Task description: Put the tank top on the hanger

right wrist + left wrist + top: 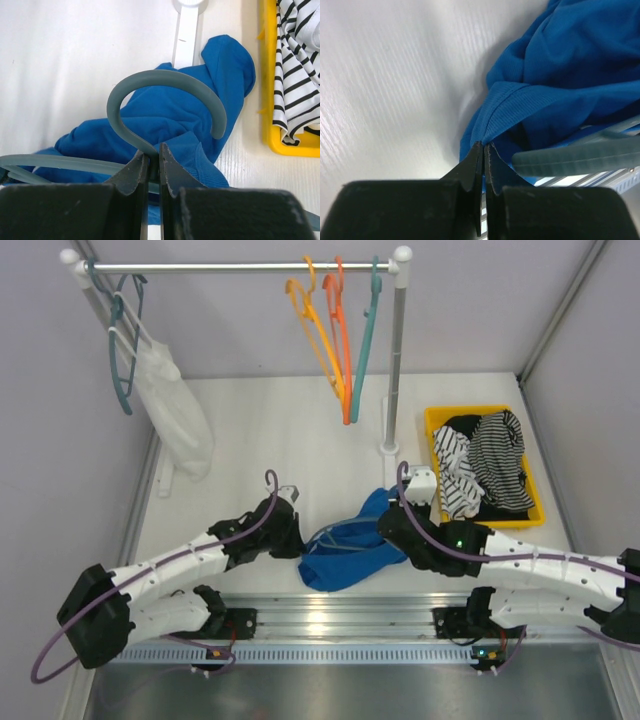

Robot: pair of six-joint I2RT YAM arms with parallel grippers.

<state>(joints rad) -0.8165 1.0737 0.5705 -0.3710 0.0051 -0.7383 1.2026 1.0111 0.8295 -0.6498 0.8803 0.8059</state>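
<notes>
The white surface [260, 430] holds the blue top [345, 560], which lies bunched up near the front edge. It is soft, light and floppy, so it will likely sag and slip. A strap or the thick sewn edge looks like the best place to grab. The hanger [165, 77] is thin and stiff and lies across the top. The left jaws are pinched tight on the top's edge. The right jaws are clamped on the hanger just under its hook.
</notes>
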